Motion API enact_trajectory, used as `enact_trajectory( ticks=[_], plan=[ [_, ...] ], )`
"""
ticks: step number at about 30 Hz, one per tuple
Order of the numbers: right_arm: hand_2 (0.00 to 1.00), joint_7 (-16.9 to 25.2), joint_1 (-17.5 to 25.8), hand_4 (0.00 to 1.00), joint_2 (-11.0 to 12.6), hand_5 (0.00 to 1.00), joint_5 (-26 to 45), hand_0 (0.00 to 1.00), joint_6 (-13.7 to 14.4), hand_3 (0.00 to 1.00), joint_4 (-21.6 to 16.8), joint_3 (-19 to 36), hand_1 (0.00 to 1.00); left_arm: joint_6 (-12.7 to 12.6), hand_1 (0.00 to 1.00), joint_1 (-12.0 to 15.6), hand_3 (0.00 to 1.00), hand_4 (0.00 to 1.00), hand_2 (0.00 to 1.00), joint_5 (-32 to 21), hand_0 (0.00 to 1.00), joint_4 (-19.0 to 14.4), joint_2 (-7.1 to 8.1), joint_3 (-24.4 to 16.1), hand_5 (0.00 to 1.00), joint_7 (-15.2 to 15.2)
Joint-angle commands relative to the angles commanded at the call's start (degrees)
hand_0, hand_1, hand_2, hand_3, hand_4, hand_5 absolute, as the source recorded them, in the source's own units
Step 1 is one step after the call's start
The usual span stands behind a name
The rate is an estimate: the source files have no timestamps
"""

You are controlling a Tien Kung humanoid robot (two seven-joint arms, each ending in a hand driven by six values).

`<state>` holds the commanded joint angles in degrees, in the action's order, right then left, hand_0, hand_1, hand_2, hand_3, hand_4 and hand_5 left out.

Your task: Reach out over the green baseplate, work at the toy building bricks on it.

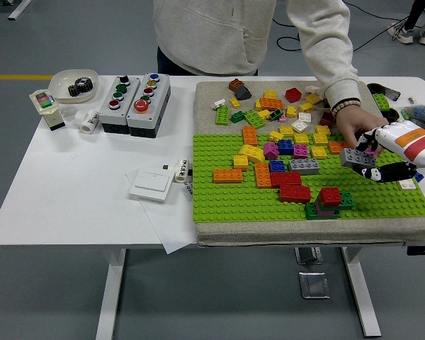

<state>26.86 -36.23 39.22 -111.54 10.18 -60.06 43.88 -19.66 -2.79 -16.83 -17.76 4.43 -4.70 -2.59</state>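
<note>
The green baseplate (227, 198) lies on a beige mat and carries several bricks: an orange one (228, 175), a grey one (304, 166), a red one (295, 192) and a red-and-green stack (329, 201). My right hand (369, 163), white with black fingers, comes in from the right edge. It is shut on a small grey brick (356, 157), held slightly above the plate's right part. A person's hand (348, 121) reaches down among the loose bricks just behind my hand, close to it. My left arm is out of view.
Loose bricks (269, 106) are piled on the mat behind the plate. Two button boxes (134, 103), a white bowl with a gear (74, 85), a white switch plate (151, 185) and small white parts lie on the table's left half. Clutter sits at the far right edge.
</note>
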Motion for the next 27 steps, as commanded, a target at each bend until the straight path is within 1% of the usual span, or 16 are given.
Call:
enact_trajectory(
  ticks=[2, 3, 5, 7, 16, 23, 27],
  plan=[
    [0.522, 0.5, 0.4, 0.668, 1.0, 0.411, -0.5, 0.412, -0.2, 0.495, -2.2, -0.3, 0.472, 0.0, 0.725, 0.0, 0.558, 0.586, 0.705, 0.0, 0.605, 0.0, -0.01, 0.0, 0.622, 0.0],
    [0.522, 0.6, 0.5, 0.668, 1.1, 0.411, -0.6, 0.412, -0.2, 0.495, -2.4, -0.3, 0.472, 0.0, 0.725, 0.0, 0.558, 0.586, 0.705, 0.0, 0.605, 0.0, -0.01, 0.0, 0.622, 0.0],
    [0.522, 1.3, 0.7, 0.668, 1.9, 0.411, -1.9, 0.412, -0.1, 0.495, -4.3, -1.1, 0.472, 0.0, 0.725, 0.0, 0.558, 0.586, 0.705, -0.1, 0.605, 0.0, -0.01, 0.0, 0.622, 0.0],
    [0.523, 1.7, 0.7, 0.669, 2.2, 0.408, -2.8, 0.413, 0.1, 0.496, -5.0, -1.6, 0.471, 0.0, 0.725, 0.0, 0.558, 0.586, 0.707, -0.1, 0.606, 0.0, -0.02, 0.0, 0.622, 0.0],
    [0.523, 2.0, 0.9, 0.67, 2.5, 0.405, -5.4, 0.416, 0.2, 0.498, -7.5, -2.7, 0.472, 0.1, 0.725, -0.2, 0.557, 0.586, 0.706, -0.5, 0.606, 0.0, -0.02, 0.2, 0.623, -0.2],
    [0.523, 0.6, 1.2, 0.671, 2.3, 0.402, -5.4, 0.416, 0.1, 0.499, -9.5, -2.7, 0.472, 0.1, 0.725, -0.2, 0.557, 0.584, 0.704, -0.7, 0.606, -0.1, 0.0, 0.4, 0.622, -0.2],
    [0.524, -0.4, 1.5, 0.675, 2.0, 0.398, -5.8, 0.419, -0.1, 0.5, -10.0, -2.8, 0.472, 0.1, 0.725, -0.2, 0.556, 0.583, 0.702, -0.7, 0.6, -0.1, -0.02, 0.4, 0.622, -0.2]
  ],
)
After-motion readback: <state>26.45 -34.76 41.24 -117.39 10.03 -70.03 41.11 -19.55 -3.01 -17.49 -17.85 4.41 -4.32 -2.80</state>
